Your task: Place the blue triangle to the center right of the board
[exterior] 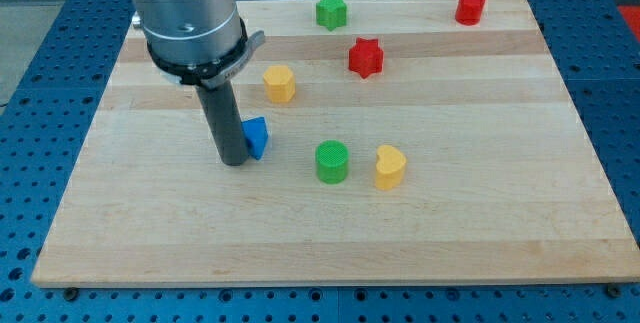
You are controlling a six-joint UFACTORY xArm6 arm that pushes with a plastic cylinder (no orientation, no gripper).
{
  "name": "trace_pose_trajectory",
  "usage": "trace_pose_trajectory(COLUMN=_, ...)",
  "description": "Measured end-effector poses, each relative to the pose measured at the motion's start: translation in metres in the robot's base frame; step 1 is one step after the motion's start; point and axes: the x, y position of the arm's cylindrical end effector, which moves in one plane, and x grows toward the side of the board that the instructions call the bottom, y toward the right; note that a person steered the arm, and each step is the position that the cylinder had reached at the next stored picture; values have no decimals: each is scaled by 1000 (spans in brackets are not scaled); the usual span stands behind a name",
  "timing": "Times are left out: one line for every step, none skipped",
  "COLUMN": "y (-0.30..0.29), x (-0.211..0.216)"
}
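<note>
My tip rests on the wooden board, left of the board's middle, with the dark rod rising straight up into the grey cylindrical arm body at the view's top left. There is no jaw to open or close here; the rod is a bare pusher and holds nothing. The blue triangle sits immediately at the view's right of my tip, pressed against the rod's lower side as far as can be judged; its left part is hidden behind the rod, so contact looks likely but the exact touching edge cannot be seen. That puts the triangle left of the board's centre, well apart from the right edge. Right of my tip and slightly lower in the view stands the green cylinder, and just beside that, further right, the yellow heart-shaped block; the two are close but apart. Up and right of my tip is a second yellow block, shape roughly hexagonal. Further up and right is the red star. Near the board's top edge sit the green star and, towards the top right corner, a red block that looks roughly cylindrical.
</note>
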Motion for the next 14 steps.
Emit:
trace_pose_trajectory(y=0, x=-22)
trace_pose_trajectory(y=0, x=-40)
trace_pose_trajectory(y=5, x=-45)
trace_pose_trajectory(y=40, x=-45)
trace_pose_trajectory(y=86, x=-45)
trace_pose_trajectory(y=130, x=-46)
trace_pose_trajectory(y=176, x=-55)
trace_pose_trajectory(y=208, x=-64)
trace_pose_trajectory(y=202, x=-92)
trace_pose_trajectory(y=211, x=-100)
trace_pose_trajectory(y=218, x=-84)
trace_pose_trajectory(y=234, x=-76)
trace_pose_trajectory(y=261, x=-76)
trace_pose_trajectory(y=287, x=-76)
